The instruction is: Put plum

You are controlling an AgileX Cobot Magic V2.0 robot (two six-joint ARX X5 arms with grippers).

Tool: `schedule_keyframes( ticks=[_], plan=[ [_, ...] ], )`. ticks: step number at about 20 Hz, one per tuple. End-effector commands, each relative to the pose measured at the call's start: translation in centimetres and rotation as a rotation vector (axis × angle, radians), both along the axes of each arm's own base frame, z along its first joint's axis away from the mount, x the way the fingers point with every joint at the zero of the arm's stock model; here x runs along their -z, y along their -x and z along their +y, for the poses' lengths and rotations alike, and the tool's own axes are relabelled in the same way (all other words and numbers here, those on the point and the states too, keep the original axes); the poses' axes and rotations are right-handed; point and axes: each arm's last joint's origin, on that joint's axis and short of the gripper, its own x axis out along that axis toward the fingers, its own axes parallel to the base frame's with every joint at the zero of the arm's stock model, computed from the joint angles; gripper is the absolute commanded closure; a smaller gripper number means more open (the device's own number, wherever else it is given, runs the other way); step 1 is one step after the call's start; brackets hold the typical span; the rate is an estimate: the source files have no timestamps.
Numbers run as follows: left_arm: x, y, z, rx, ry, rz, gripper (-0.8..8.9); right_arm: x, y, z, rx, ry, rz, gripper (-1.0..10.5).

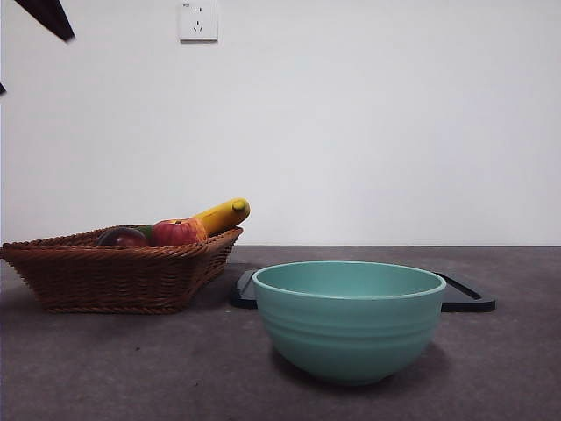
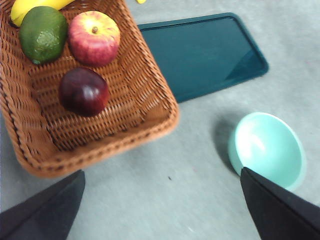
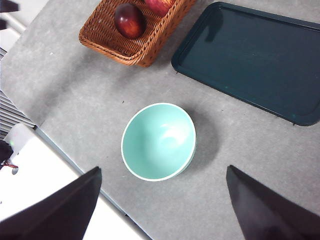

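The brown woven wicker basket [image 2: 150,80] is holding four fruits: the glossy dark maroon plum [image 2: 83,91] is lying alone on the basket floor, with a red-and-yellow streaked apple [image 2: 94,38], a green fruit [image 2: 43,33] and a yellow banana [image 1: 223,214] clustering at one end. The pale turquoise ceramic bowl [image 3: 159,141] is sitting empty, as is the flat dark teal tray [image 3: 250,55] beside the basket. No readable writing is showing. The left gripper [image 2: 165,210] and right gripper [image 3: 162,212] are hovering above the table, jaws spread wide, grasping nothing.

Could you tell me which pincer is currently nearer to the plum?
Left. The left pincer hangs above the table beside the basket holding the plum; the right pincer hovers farther off, to the right of the bowl.
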Motion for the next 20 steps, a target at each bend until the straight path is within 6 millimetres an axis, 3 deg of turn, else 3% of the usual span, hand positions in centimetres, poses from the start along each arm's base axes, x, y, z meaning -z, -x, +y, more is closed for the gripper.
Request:
schedule_keyframes(
  ticks=[1, 14, 20],
  plan=[
    [-0.1, -1.5, -0.6, -0.002, -0.003, -0.01, 3.19, -0.4, -0.1, 0.1, -0.014, -0.001, -0.02, 5.5],
    [3.6, -11.7, -2.9, -0.075, -0.166, 0.066, 3.23, -0.4, -0.1, 0.1, -0.014, -0.001, -0.02, 5.5],
    [6.6, -15.0, -3.8, -0.059, -0.203, 0.116, 3.23, -0.4, -0.1, 0.1, -0.014, -0.001, -0.019, 5.5]
  ],
)
